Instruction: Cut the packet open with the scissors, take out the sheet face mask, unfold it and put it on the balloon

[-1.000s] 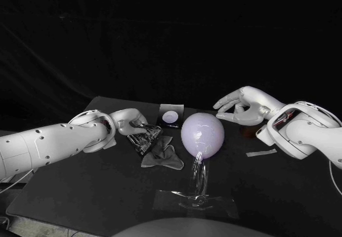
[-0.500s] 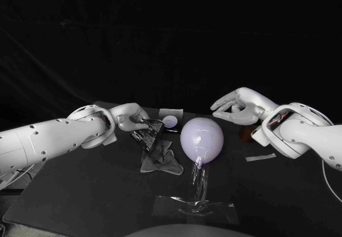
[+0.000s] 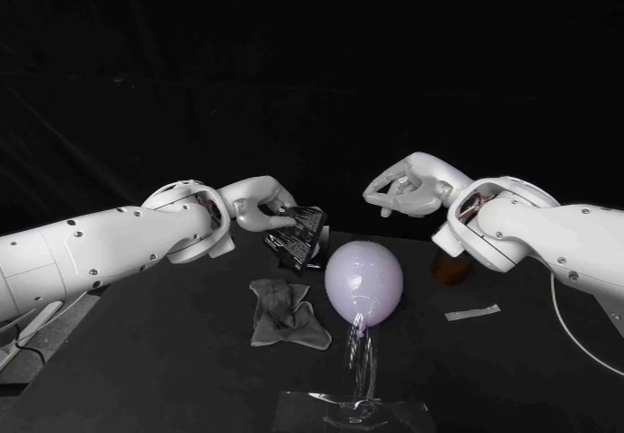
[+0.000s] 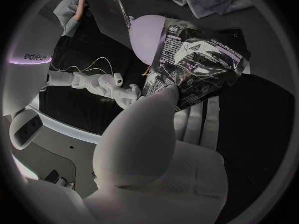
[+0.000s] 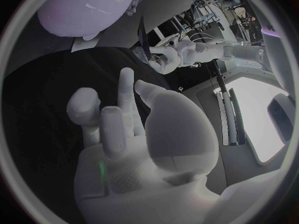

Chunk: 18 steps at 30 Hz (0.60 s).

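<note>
Black and glossy, the packet [image 3: 302, 236] is hanging in the air above the desk [image 3: 156, 361], with the left hand [image 3: 267, 209] pinching it at its upper corner. In the left wrist view, a finger is pressing against its crinkled edge. The packet is sitting just beside the top of the pale lilac balloon [image 3: 364, 281], on the left arm's side. The balloon is standing upright on a clear stand [image 3: 358, 410] near the desk's middle. The crumpled grey cloth towel is lying on the desk just beside the balloon, below the packet. The right hand [image 3: 406, 191] is hovering above and behind the balloon, its fingers curling inward around nothing. A pale narrow strip [image 3: 472, 312] is lying on the desk under the right arm, apart from the balloon.
</note>
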Tool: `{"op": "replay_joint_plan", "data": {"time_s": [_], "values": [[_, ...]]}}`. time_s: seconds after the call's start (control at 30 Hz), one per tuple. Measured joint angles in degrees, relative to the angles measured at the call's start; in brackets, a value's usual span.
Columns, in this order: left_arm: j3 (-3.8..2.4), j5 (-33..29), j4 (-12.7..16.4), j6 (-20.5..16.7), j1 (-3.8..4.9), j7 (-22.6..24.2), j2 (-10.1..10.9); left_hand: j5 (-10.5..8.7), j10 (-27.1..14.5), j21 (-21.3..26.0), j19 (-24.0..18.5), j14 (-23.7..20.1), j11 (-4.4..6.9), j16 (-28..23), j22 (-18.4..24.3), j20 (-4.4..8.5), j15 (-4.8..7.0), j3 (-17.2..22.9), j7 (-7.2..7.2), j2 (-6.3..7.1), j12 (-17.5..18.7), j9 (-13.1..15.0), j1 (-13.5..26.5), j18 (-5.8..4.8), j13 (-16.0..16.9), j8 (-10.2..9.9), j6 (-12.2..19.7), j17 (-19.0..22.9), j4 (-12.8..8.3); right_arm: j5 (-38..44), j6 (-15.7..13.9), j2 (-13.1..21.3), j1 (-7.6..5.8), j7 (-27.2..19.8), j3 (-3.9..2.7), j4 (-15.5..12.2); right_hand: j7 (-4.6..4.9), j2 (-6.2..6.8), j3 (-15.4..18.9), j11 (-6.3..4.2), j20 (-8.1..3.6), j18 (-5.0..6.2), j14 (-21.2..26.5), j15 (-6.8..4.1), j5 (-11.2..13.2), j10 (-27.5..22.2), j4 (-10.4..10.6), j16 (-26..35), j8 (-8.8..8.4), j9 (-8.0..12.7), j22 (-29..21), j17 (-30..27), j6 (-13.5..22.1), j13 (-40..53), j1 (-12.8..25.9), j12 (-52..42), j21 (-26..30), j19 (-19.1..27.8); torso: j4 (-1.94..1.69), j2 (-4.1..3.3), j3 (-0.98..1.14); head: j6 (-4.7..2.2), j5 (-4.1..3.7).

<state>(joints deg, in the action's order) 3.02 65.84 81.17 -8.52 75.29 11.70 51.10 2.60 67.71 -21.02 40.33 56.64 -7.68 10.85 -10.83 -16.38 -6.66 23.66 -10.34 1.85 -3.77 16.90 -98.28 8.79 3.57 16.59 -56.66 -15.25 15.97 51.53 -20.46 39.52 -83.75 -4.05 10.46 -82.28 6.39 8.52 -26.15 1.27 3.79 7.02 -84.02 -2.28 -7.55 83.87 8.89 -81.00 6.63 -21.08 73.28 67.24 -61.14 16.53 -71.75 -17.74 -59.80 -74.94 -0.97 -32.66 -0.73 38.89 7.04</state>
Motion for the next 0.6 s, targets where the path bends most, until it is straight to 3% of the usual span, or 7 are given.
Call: {"op": "replay_joint_plan", "data": {"time_s": [0.07,0.13,0.27,0.47,0.6], "values": [[0.0,0.59,-0.69,-0.06,0.3,0.12,-1.27,0.0,0.0,0.0,0.0,0.0,0.0,0.0,-0.03,0.0,0.0,0.01,0.0,0.0,0.0,0.0,0.0,0.0,0.0,0.0,0.01,0.0,-0.01,-0.21,0.55,-1.05,-0.54,1.03,-0.04,0.52,0.0,0.11,0.71,0.0,-0.12,-0.04,0.0,0.0,-3.14,0.01,0.71,-1.77,0.24,-0.6,1.02,3.3,0.0,14.32,1.37,-13.25,-1.37,-0.7,0.03,-0.03,0.02,-0.65,-0.23],[0.0,1.43,-1.71,-0.13,0.53,0.27,-2.75,-0.1,0.0,0.0,0.0,0.2,0.0,0.0,-0.04,0.0,-0.2,0.17,0.01,0.07,0.0,0.0,0.07,0.0,0.0,0.01,0.01,0.0,-0.17,-0.24,1.12,-2.14,-0.96,2.28,-0.09,0.86,-0.44,0.38,1.09,-0.54,0.0,-1.33,0.09,-0.33,-5.8,-0.9,1.09,-3.55,0.44,-1.5,1.6,6.74,0.44,29.04,2.12,-26.55,-4.42,-2.22,0.07,-0.07,0.02,-1.24,-0.48],[0.02,3.23,-3.81,-0.26,0.7,0.54,-5.27,-0.19,0.12,0.0,0.0,0.21,0.12,0.0,-0.12,0.0,-0.2,0.56,0.02,0.07,0.0,0.01,0.07,-0.01,0.0,0.01,0.02,-0.06,-0.09,0.1,2.02,-4.11,-1.43,4.86,-0.09,1.38,-0.51,0.36,1.23,-0.22,-0.09,-1.36,0.09,-0.33,-7.99,-1.49,1.6,-5.33,0.67,-2.47,1.69,7.66,0.51,44.59,3.31,-41.24,-6.6,-2.98,0.07,-0.13,0.03,-1.98,-0.87],[0.03,5.51,-6.31,-0.41,0.82,0.81,-8.21,-0.21,0.4,-0.23,0.0,0.21,0.0,0.0,-0.12,0.0,-0.2,0.58,0.1,0.37,0.0,0.45,0.37,-0.01,0.0,0.01,0.1,-0.06,-0.08,1.46,2.59,-5.99,-1.65,8.03,-0.08,1.82,-0.05,0.98,1.8,0.1,0.42,-1.36,0.09,-0.32,-8.37,-1.17,2.27,-6.91,0.9,-3.43,1.69,7.86,0.99,53.34,4.81,-49.43,-8.19,-3.66,0.01,-0.15,0.04,-2.37,-1.54],[0.03,6.71,-7.0,-0.47,0.85,0.95,-9.11,-0.21,0.4,-0.23,0.0,0.21,0.0,0.0,-0.17,0.0,-0.2,0.58,0.1,0.38,0.0,0.48,0.37,-0.01,0.0,0.01,0.1,-0.06,-0.08,2.8,2.82,-6.72,-1.68,9.59,-0.08,2.0,-0.05,1.2,1.8,0.09,0.43,-1.37,0.1,-0.32,-7.16,-1.17,2.27,-6.94,1.07,-3.7,1.68,7.86,0.99,54.57,5.04,-50.12,-8.2,-3.66,0.01,-0.18,0.04,-2.23,-1.92]]}}
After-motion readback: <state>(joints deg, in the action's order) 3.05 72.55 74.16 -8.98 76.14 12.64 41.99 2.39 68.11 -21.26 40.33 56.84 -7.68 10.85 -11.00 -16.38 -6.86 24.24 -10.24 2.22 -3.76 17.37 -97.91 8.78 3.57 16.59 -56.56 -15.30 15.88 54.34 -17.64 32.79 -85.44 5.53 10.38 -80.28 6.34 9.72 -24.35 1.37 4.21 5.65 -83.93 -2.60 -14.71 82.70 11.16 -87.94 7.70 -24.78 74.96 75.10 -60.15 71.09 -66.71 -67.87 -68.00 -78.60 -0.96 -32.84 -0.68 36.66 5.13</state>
